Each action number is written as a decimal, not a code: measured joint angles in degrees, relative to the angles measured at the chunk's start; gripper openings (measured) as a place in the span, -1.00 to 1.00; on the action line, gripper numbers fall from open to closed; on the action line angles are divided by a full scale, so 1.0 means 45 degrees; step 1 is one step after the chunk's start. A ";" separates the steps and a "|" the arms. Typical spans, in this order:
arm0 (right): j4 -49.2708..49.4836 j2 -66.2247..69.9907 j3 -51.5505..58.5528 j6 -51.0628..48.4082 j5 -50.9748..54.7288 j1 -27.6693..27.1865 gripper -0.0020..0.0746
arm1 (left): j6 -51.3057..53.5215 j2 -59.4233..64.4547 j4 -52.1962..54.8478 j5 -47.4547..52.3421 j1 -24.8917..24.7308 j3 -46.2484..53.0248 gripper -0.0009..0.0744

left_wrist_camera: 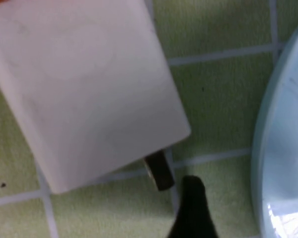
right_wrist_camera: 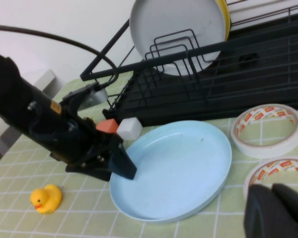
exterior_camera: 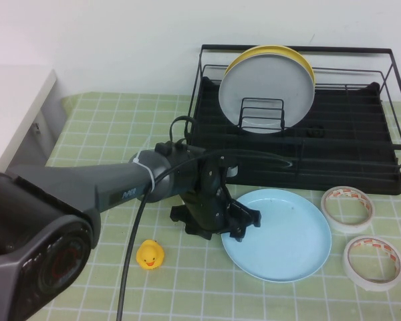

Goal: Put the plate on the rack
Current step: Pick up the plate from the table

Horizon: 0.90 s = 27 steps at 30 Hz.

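The plate (exterior_camera: pixel 281 235) lies flat beside the left tool (exterior_camera: pixel 244 224).

1. The left gripper (exterior_camera: pixel 217 217) sits low at the light-blue plate's (exterior_camera: pixel 281 235) near-left rim, one dark finger (right_wrist_camera: pixel 120 163) over the rim; a white block (right_wrist_camera: pixel 129 129) and an orange piece (right_wrist_camera: pixel 107 126) crowd just behind the fingers.
2. Beyond the fingers, the black wire rack (exterior_camera: pixel 361 167) has a grey plate (exterior_camera: pixel 267 90) and yellow plate (exterior_camera: pixel 301 57) filling the left dividers; slots to their right stand free.
3. Two tape rolls (exterior_camera: pixel 347 207) (exterior_camera: pixel 372 262) block the plate's far-right side.
4. A rubber duck (exterior_camera: pixel 150 255) lies well left of the left gripper's fingers.
5. The right gripper (right_wrist_camera: pixel 278 210) hovers by the nearer roll.
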 joint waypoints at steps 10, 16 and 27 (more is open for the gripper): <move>0.0175 0.0000 0.0000 -0.0282 0.0000 0.0000 -0.92 | -0.0076 0.0078 0.0046 -0.0150 0.0025 0.0000 -0.70; 0.0175 0.0000 0.0000 -0.0310 0.0000 0.0000 -0.92 | -0.0125 0.0078 -0.0894 0.0030 0.0049 0.0000 -0.93; 0.0418 0.0000 0.0000 -0.0310 0.0000 0.0000 -0.92 | 0.4177 0.0180 -0.7062 0.1334 0.1339 0.0000 -0.97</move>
